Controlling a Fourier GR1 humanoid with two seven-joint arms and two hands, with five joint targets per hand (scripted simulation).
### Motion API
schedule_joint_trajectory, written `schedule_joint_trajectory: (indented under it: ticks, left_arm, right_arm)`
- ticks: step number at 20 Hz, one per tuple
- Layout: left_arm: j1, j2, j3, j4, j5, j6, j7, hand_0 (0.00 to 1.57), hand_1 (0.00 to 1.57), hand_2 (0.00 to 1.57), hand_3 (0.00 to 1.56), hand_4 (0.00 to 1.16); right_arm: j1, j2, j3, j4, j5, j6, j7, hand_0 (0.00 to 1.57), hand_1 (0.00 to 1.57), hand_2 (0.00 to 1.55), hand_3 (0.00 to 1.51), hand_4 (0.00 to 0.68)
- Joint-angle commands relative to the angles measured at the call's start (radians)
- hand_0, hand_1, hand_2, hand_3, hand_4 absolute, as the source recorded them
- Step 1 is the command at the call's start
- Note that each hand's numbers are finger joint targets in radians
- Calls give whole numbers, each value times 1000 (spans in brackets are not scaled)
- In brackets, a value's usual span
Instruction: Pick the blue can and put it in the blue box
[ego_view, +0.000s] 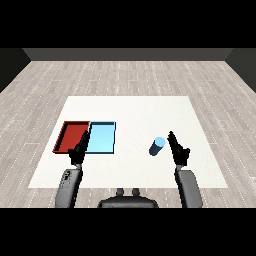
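Observation:
A blue can (157, 146) stands on the white table (135, 112), right of centre. My right hand (178, 150) is just to the right of it, fingers straight and pointing away from me, with a small gap between hand and can. The light blue tray (102, 137) lies left of centre with nothing in it. My left hand (79, 150) hovers over the near edges of both trays, fingers relaxed and holding nothing.
A red tray (71, 136) lies beside the blue tray on its left, touching it. The table's near edge runs just below both forearms. Grey wooden floor surrounds the table.

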Motion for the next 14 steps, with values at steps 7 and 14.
schedule_joint_trajectory:
  ticks: [7, 14]
  left_arm:
    - [-24, -66, 33, -111, 36, 25, -148, 0, 0, 0, 0, 0]
    - [5, -78, 64, 76, 44, -16, -390, 0, 0, 0, 0, 0]
  right_arm:
    - [20, 37, -9, -21, -97, 109, -208, 0, 0, 0, 0, 0]
    - [88, 26, -8, 21, -113, 198, -348, 0, 0, 0, 0, 0]
